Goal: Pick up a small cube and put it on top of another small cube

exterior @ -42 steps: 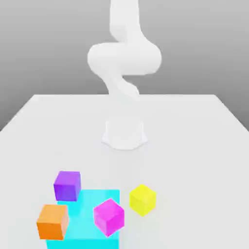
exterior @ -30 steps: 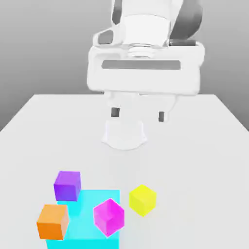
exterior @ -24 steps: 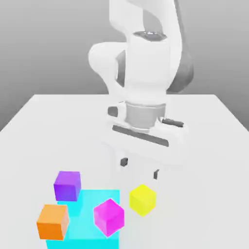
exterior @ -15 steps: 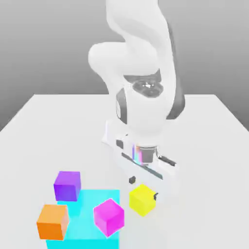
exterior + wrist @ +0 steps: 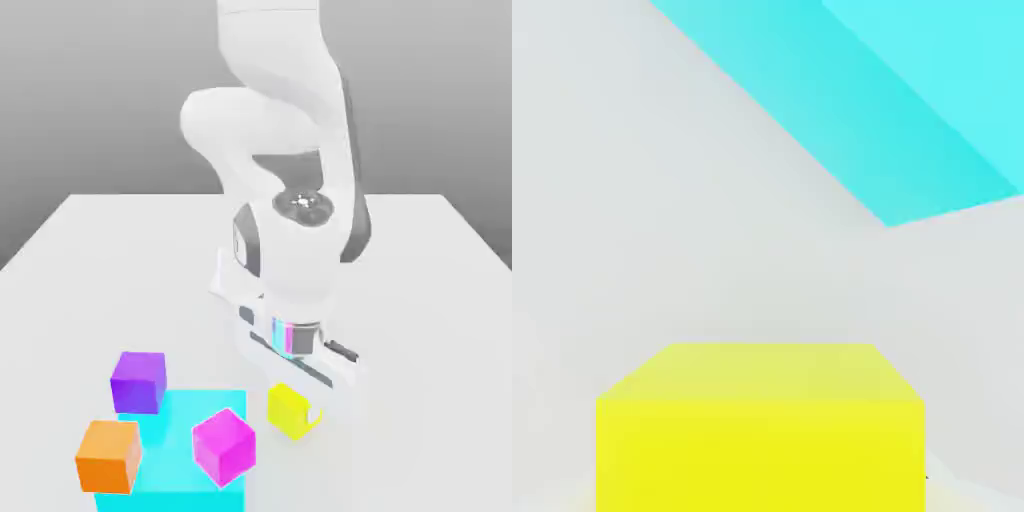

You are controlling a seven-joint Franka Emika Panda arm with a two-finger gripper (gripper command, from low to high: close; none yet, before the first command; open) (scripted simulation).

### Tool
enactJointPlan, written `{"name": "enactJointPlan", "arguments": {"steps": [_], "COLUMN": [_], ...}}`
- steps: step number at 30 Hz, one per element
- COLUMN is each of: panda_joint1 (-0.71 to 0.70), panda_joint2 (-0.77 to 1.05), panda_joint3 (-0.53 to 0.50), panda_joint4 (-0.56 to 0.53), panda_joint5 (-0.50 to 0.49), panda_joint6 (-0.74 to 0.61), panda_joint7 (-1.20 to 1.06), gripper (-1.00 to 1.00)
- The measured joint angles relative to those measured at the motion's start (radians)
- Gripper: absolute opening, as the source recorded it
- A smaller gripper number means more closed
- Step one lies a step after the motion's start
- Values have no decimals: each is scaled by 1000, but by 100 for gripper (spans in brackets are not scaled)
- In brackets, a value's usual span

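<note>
A small yellow cube (image 5: 293, 411) rests on the white table, just off the exterior view's right edge of a big cyan block (image 5: 186, 416). My gripper (image 5: 298, 380) has come down right over this yellow cube, its hand touching or nearly touching the cube's top. The hand view has the yellow cube (image 5: 760, 430) very close, with the cyan block (image 5: 912, 90) beyond it. A magenta cube (image 5: 223, 446) sits on the cyan block.
A purple cube (image 5: 138, 381) stands at the cyan block's far corner on the exterior view's left, and an orange cube (image 5: 108, 456) at its near left corner. The arm's white base (image 5: 228, 285) rises behind. The white table (image 5: 430, 330) stretches out on the exterior view's right.
The arm swung into view and descended toward the yellow cube; over the last half second the hand dropped lower onto it. None of the cubes has moved.
</note>
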Motion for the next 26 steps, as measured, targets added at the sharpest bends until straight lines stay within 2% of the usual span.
{"name": "enactJointPlan", "arguments": {"steps": [6,14,18,20,22,23,26], "panda_joint1": [-12,1,-68,-112,-93,-88,-88], "panda_joint2": [-139,-167,-173,-136,-82,-58,-58], "panda_joint3": [40,-68,-113,-108,-92,-90,-90], "panda_joint4": [-10,257,399,413,404,398,398], "panda_joint5": [127,141,143,135,125,123,123], "panda_joint6": [-130,-426,-573,-551,-488,-459,-459], "panda_joint7": [-79,151,276,304,317,319,319], "gripper": [-100,-100,-100,-100,-100,100,100]}}
